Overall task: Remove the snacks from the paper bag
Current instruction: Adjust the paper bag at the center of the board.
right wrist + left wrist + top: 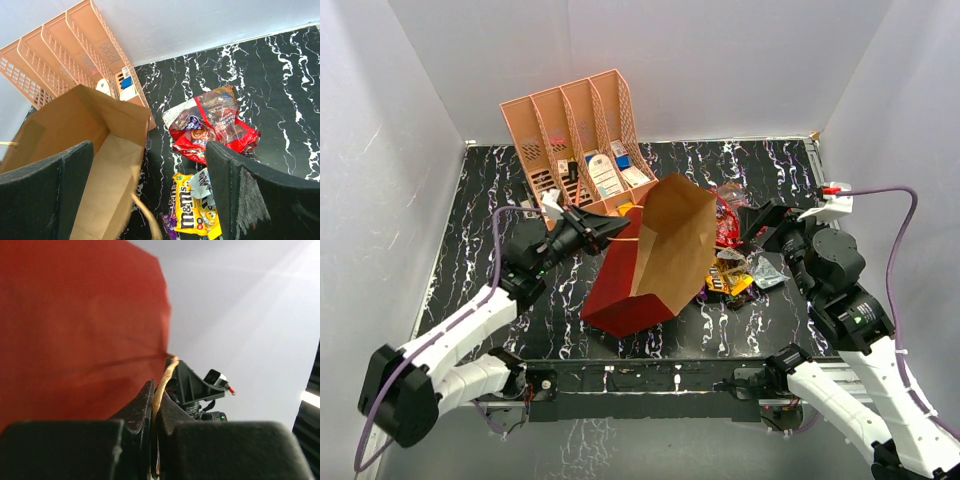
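**A:** Where's the paper bag [655, 262]?
**B:** It's tilted on the desk [470, 220], red outside and kraft brown inside. The left claw [612, 228] is clamped on its tan cord handle [162, 385].
**A:** And the right claw [757, 216]?
**B:** Its fingers are wide apart and hold nothing, over the snacks beside the bag.
**A:** Any writing?
**B:** "m&m's" on one yellow pack [192, 215]. There's also one shiny red bag [210, 125], one silvery wrapper [202, 182] and a purple sliver [167, 220]. Behind them stands one salmon-pink organizer [570, 130] with four slots.
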Controlling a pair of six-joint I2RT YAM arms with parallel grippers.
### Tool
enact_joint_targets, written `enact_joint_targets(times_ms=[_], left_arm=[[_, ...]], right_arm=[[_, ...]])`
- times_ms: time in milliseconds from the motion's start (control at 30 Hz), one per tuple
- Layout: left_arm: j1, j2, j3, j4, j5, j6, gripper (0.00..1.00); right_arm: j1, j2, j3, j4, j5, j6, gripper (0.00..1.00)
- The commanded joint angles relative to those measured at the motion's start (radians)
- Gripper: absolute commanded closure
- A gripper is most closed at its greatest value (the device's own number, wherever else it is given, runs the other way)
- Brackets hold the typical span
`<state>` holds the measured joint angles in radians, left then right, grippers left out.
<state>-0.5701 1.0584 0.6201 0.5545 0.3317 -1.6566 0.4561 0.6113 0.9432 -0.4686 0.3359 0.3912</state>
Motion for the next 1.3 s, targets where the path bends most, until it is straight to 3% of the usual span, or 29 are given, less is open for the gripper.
enact_joint_targets(times_ms=[0, 100, 400, 633, 1000, 1100, 1233, 1267], left_arm=[[0.064, -0.140, 0.030, -0.135, -0.019, 0.093, 1.00], [0.088, -0.188, 0.048, -0.268, -0.034, 0.158, 1.00], [0.148, -0.318, 0.009, -0.538, -0.036, 0.285, 1.00], [0.168, -0.372, 0.093, -0.876, -0.166, 0.482, 1.00], [0.169, -0.252, 0.084, -0.807, -0.012, 0.540, 1.00], [0.168, -0.276, 0.147, -0.902, -0.104, 0.601, 0.90], [0.167, -0.306, 0.198, -1.042, -0.239, 0.652, 0.67], [0.168, -0.319, 0.206, -1.074, -0.266, 0.655, 0.56]], right_arm=[[-0.004, 0.016, -0.007, 0.051, -0.050, -0.017, 0.02], [-0.004, 0.043, -0.005, 0.054, -0.100, -0.011, 0.02], [-0.004, 0.176, 0.104, -0.001, -0.455, 0.062, 0.02], [-0.004, 0.202, 0.157, 0.034, -0.485, 0.057, 0.02], [-0.004, 0.194, 0.218, -0.026, -0.400, -0.038, 0.02], [-0.004, 0.191, 0.242, -0.042, -0.368, -0.062, 0.02], [-0.004, 0.190, 0.274, -0.053, -0.352, -0.081, 0.02], [-0.004, 0.191, 0.281, -0.053, -0.348, -0.082, 0.02]])
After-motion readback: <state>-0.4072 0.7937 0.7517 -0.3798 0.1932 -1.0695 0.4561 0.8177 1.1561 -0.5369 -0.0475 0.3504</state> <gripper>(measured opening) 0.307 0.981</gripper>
